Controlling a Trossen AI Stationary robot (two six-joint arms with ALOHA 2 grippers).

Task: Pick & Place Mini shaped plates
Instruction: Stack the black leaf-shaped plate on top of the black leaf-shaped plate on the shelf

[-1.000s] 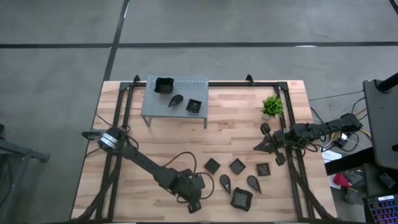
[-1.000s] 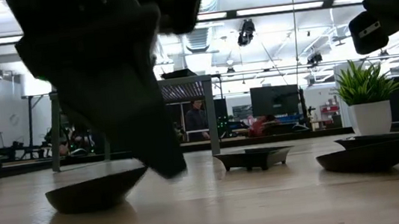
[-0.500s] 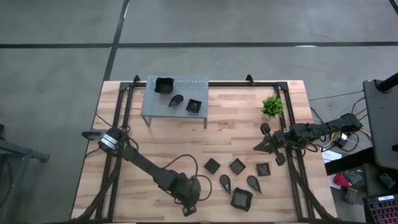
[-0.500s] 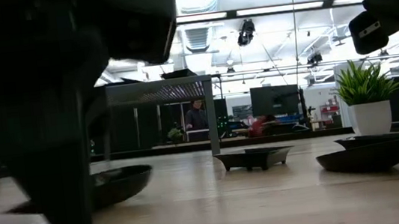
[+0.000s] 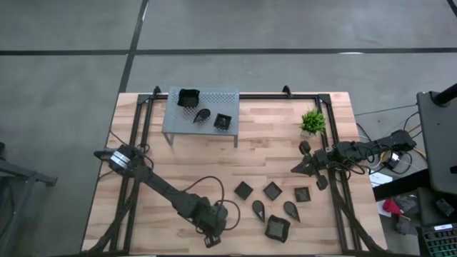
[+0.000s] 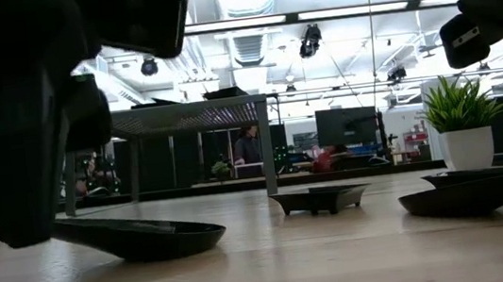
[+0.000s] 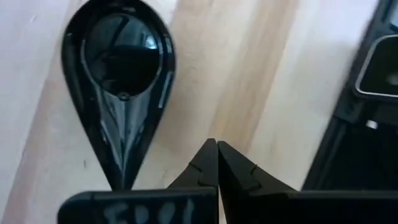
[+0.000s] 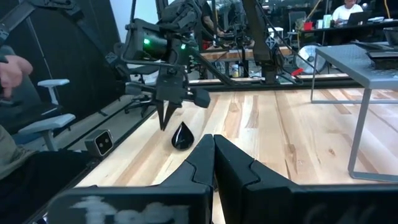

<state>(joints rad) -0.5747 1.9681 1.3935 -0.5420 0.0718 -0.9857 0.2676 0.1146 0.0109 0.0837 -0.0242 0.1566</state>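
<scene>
Teardrop plate (image 7: pixel 118 81) lies just beside left hand (image 7: pixel 216 163).

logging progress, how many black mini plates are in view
10. Three plates on the grey perforated stand; six clustered on the table right of centre; one teardrop plate beside the left gripper. The left arm may hide more.

My end effector (image 8: pixel 214 149) has its two dark fingers pressed together over the pale wooden surface (image 8: pixel 273 137). Farther off, the left end effector (image 8: pixel 166 118) points down, fingers together, just above a black teardrop plate (image 8: pixel 181 135). A grey perforated stand (image 8: pixel 367 74) rises beside me.
</scene>
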